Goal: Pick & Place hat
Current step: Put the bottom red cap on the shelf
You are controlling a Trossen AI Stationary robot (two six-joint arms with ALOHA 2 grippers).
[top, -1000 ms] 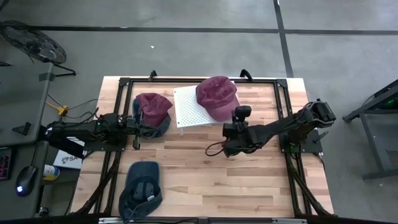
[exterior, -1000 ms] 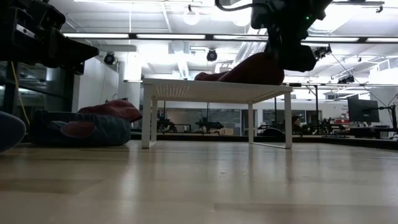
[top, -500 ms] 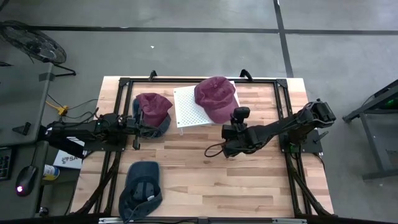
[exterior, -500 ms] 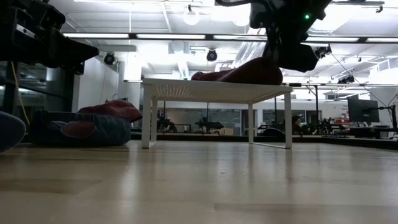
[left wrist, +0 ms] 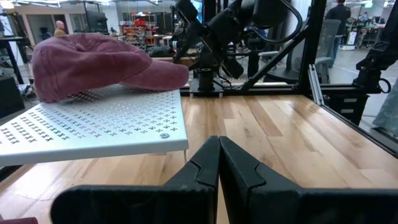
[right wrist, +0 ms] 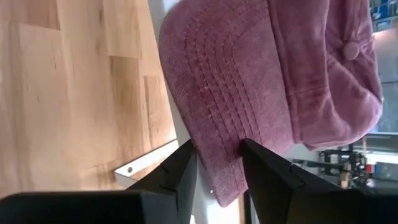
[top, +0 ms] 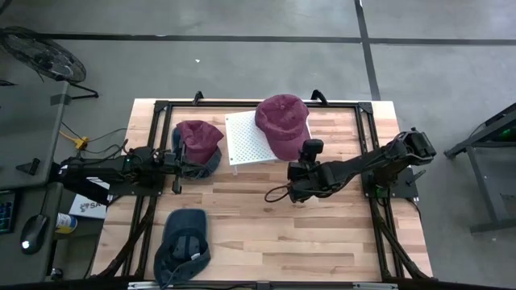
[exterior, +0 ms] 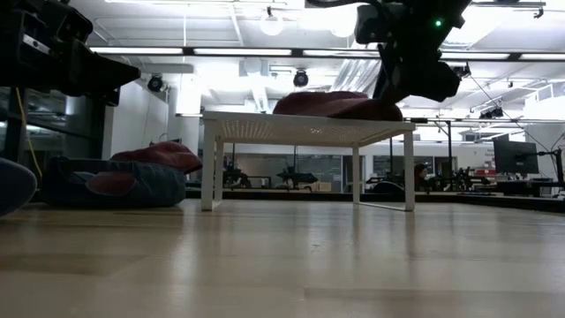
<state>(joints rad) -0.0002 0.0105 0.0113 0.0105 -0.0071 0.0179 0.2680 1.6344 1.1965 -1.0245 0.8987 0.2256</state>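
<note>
Brim of the maroon hat lies directly ahead of the right tool, between its parted jaws, with the hat's long axis running straight away from the tool onto the white perforated stand. Judged from this, retreat should go straight back along that axis. The left tool, closed and empty, waits well apart.

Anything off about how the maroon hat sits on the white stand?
Slightly. The maroon hat lies on the white stand's right side, its brim jutting past the edge toward the right gripper, whose open fingers sit on either side of the brim. Nothing looks spilled or damaged; the left gripper waits shut beside the stand.
</note>
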